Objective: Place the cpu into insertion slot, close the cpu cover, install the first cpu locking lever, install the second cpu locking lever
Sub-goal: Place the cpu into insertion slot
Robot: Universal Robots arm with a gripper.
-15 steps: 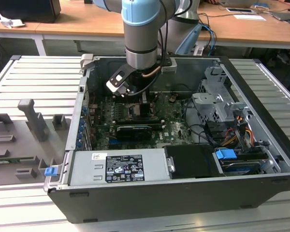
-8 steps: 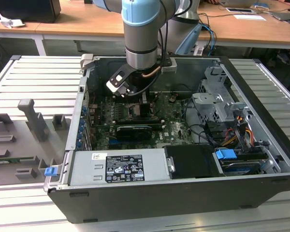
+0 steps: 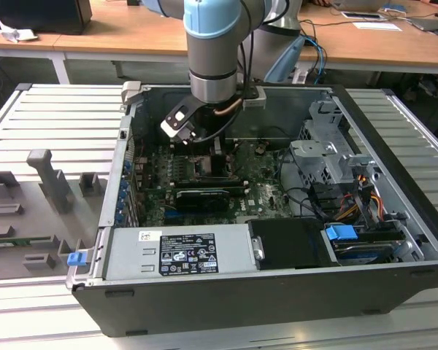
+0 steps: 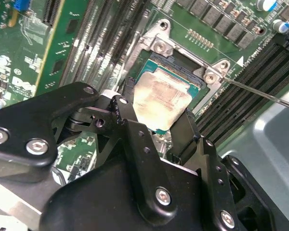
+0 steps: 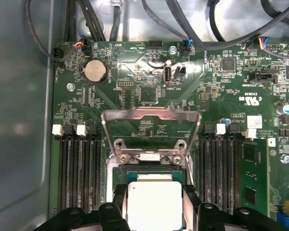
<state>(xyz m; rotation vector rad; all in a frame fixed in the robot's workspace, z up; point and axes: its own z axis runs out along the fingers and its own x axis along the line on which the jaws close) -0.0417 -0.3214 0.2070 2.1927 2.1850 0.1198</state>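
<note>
A grey and pale blue robot arm (image 3: 213, 51) is reaching down into an open black computer case (image 3: 394, 168) lying on a ribbed metal table (image 3: 51, 124). Inside the case, a glossy green circuit board (image 5: 216, 86) is showing rows of long black memory slots (image 5: 79, 168) and a round silver coin battery (image 5: 95, 72).

The matte black gripper (image 4: 156, 109) is holding the cpu (image 4: 161, 96), a flat square chip with a dull, smeared silvery-beige metal top and a thin green edge. Its 2 fingers (image 4: 185, 130) are standing a chip's width apart, pressing against 2 opposite edges of the chip and clamping it.

The chip is sitting directly over the insertion slot (image 5: 149, 169), a dark square socket with a bright silver rim and round screw heads at its corners. Whether the chip is fully seated cannot be told.

The cpu cover (image 5: 151, 114), a thin silver-grey metal frame with a square window, is standing flipped open, hinged at the socket's edge. In the second wrist view, a thin straight metal rod (image 4: 260, 93) is slanting away from 1 socket corner.
</note>
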